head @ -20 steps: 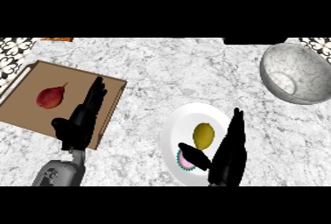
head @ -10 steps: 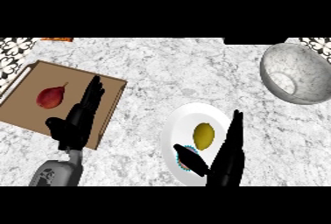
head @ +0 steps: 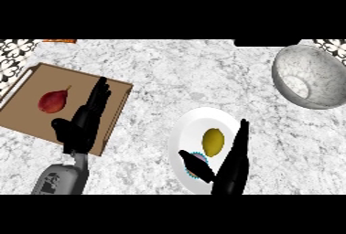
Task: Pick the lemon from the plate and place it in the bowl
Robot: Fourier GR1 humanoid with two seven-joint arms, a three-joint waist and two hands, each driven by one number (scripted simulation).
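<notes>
On the plate (head: 191,125), the lemon (head: 213,142) lies lengthwise up-view, right hand (head: 233,170) beside, fingers (head: 241,135) straight.

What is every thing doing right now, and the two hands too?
Lemon: lying on the plate, not held.
Bowl: empty.
Red fruit: lying on the board.
Left hand: open, over the board.
Right hand: open, beside the lemon.
</notes>
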